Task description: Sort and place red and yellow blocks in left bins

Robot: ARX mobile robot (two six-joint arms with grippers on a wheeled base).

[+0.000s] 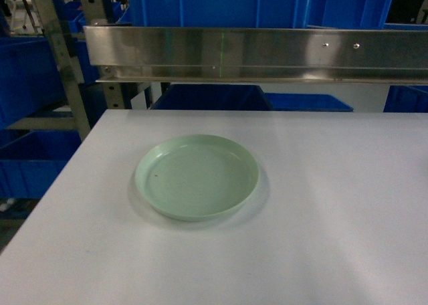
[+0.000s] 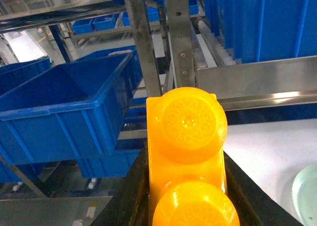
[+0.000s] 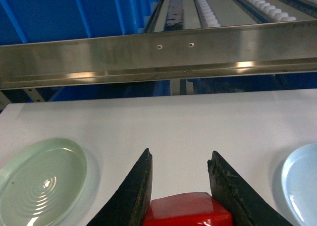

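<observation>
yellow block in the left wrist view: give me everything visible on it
The yellow block is glossy orange-yellow plastic with two round studs facing the camera; the upper stud carries faint embossed lettering around a small centre dimple. It sits between the dark fingers of the left tool, which press on its two sides. Its lower end is cut off by the frame. A deep blue crate stands off to its left. It does not show in the head view.

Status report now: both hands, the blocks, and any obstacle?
Left hand shut on yellow block, blue bin ahead-left. Right hand shut on red block above white table. No obstacle seen.
</observation>
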